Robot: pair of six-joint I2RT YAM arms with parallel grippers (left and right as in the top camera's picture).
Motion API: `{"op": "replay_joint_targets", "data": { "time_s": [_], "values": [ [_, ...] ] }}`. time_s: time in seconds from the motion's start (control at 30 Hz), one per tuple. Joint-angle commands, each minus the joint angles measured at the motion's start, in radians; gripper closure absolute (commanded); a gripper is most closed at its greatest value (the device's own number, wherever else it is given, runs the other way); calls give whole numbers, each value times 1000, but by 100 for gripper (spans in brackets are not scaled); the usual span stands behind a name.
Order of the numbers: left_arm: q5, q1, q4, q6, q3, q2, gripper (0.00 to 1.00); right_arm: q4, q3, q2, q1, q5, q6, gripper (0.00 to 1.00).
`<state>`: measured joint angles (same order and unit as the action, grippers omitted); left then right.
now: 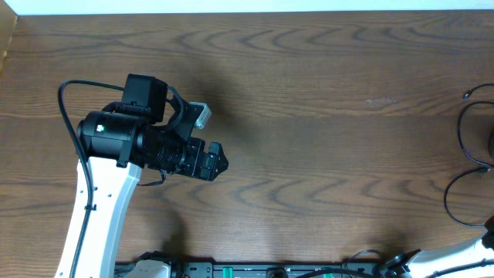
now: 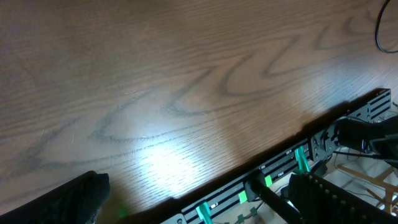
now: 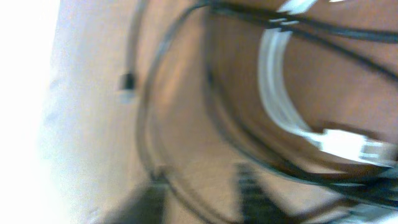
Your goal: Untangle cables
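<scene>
left gripper hangs spread wide above the table; blur hides the right gripper's state over the cables.

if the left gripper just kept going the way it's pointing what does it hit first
Most likely the bare wooden table: the left gripper is open and empty, and its wrist view shows plain wood ahead. The black cables lie far off by the right edge, though depth is hard to judge.

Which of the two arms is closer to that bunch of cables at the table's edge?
Right. The right gripper is directly over the cables, which fill its wrist view. The left gripper is far across the table from them.
</scene>
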<state>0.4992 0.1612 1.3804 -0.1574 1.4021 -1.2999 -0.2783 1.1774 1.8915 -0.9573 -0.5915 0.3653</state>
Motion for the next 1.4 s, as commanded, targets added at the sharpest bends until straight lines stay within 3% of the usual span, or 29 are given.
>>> {"op": "replay_joint_targets", "data": {
  "time_s": [0.0,0.03,0.07,0.23,0.4,0.67,0.9,1.13,1.37],
  "values": [
    [13,4,0,-3,6,4,2,-5,19,9,34,-212,31,13],
    [13,4,0,-3,6,4,2,-21,19,8,51,-235,31,3],
    [13,4,-1,-3,6,4,2,-43,19,8,66,-240,31,1],
    [8,4,-6,-3,6,4,2,-237,19,8,163,-177,11,1],
    [5,4,-8,-10,6,4,2,-425,19,-30,260,41,-18,1],
    [5,4,-10,-27,6,4,2,-706,19,-341,377,361,-48,1],
    [5,4,-16,-53,6,4,2,-872,-19,-545,369,716,178,1],
    [5,4,-16,-60,6,4,2,-881,-148,-650,333,778,336,1],
    [5,4,-16,-60,6,4,2,-709,-355,-684,245,861,344,1]
  ]
}}
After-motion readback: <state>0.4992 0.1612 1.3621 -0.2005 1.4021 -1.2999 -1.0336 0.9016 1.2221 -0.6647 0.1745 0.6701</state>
